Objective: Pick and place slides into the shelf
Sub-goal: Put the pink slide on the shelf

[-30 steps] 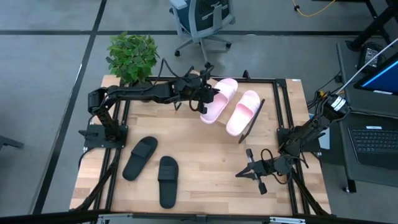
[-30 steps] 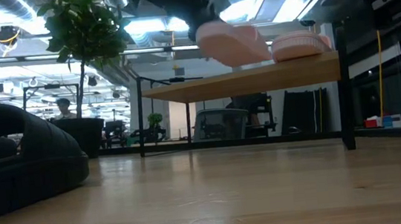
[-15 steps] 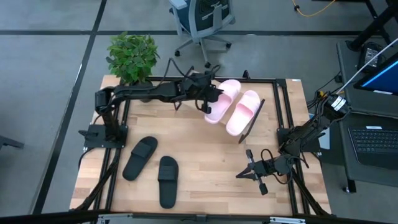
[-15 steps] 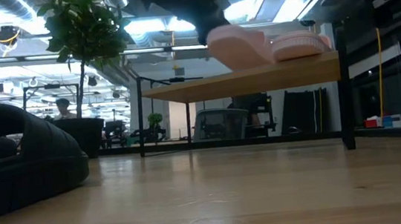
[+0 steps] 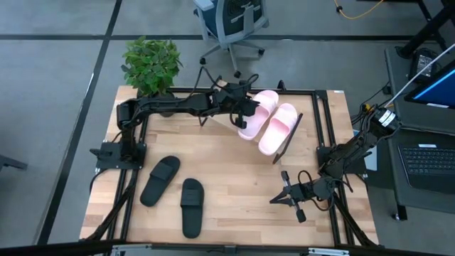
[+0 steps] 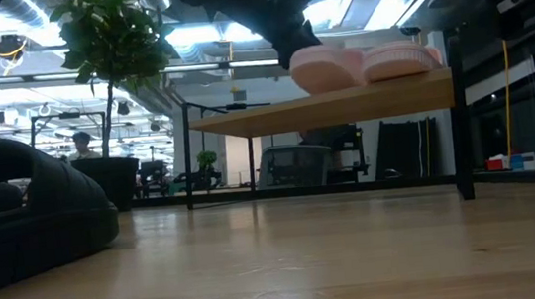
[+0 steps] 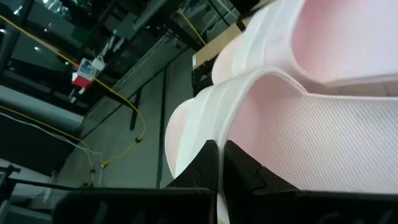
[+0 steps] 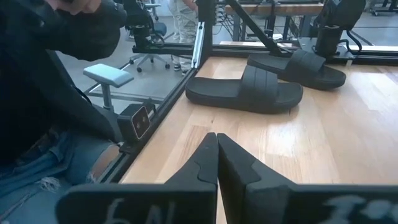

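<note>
Shelf [image 5: 295, 126]: left hand [image 5: 245, 110] lowered pink slide [image 5: 254, 114] closer.

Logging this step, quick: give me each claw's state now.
Left claw: closed on a pale pink wide-strap slide sandal at the slanted light-wood shelf.
Right claw: closed, empty, over the wooden tabletop.

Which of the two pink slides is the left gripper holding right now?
The pink slide nearer the plant. The left gripper is shut on its strap; the other pink slide lies free on the shelf.
</note>
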